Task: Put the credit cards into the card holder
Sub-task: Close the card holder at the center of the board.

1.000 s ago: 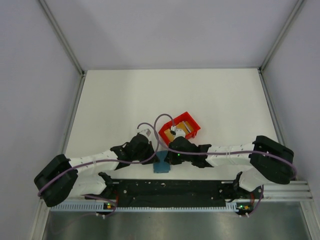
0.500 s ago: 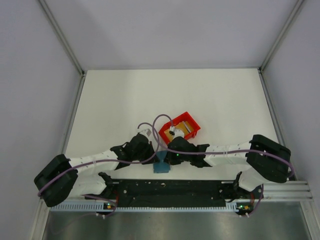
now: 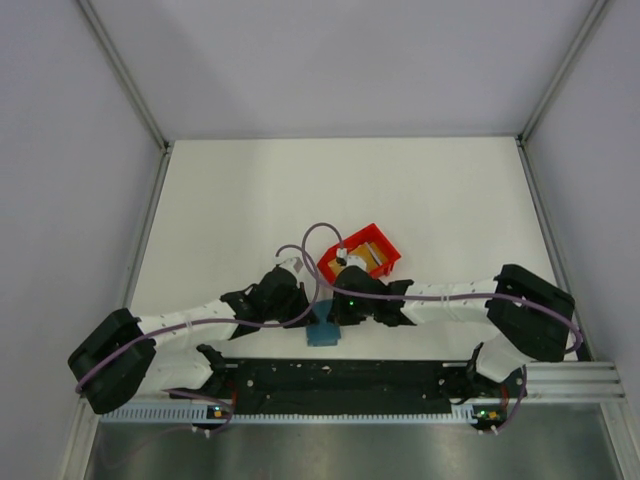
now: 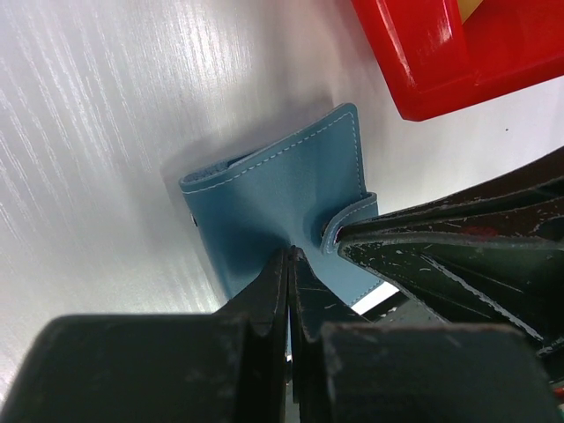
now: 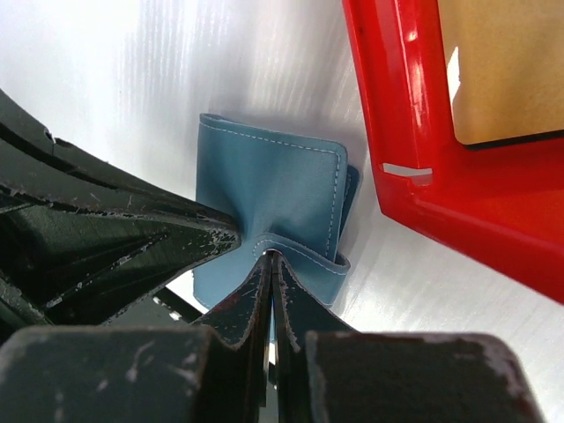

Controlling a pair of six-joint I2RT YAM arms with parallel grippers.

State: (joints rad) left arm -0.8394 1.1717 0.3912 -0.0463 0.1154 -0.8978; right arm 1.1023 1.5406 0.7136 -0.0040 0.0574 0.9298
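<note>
Left wrist, end effector: your left end effector (image 4: 289, 256) has its two fingers pressed together on the near edge of the card holder (image 4: 282, 207), pinching its cover.
Left wrist, card holder: a flat teal-blue wallet with pale stitching along the border, lying folded on the white desk (image 4: 88, 132). A small strap tab curls round its right edge.
Left wrist, other arm: your right end effector (image 4: 340, 240) comes in from the right, its tips at that tab.
Left wrist, bin: the red bin (image 4: 423, 62) lies just beyond the holder, apart from it.
Right wrist, end effector: the fingers are drawn narrow and grip the curled strap tab, and the leather puckers there.
Right wrist, bin contents: a gold card (image 5: 502, 70) lies flat inside the bin.
Top view, place: you find the holder at the near edge of the desk, between the two wrists, with the bin just behind it.
</note>
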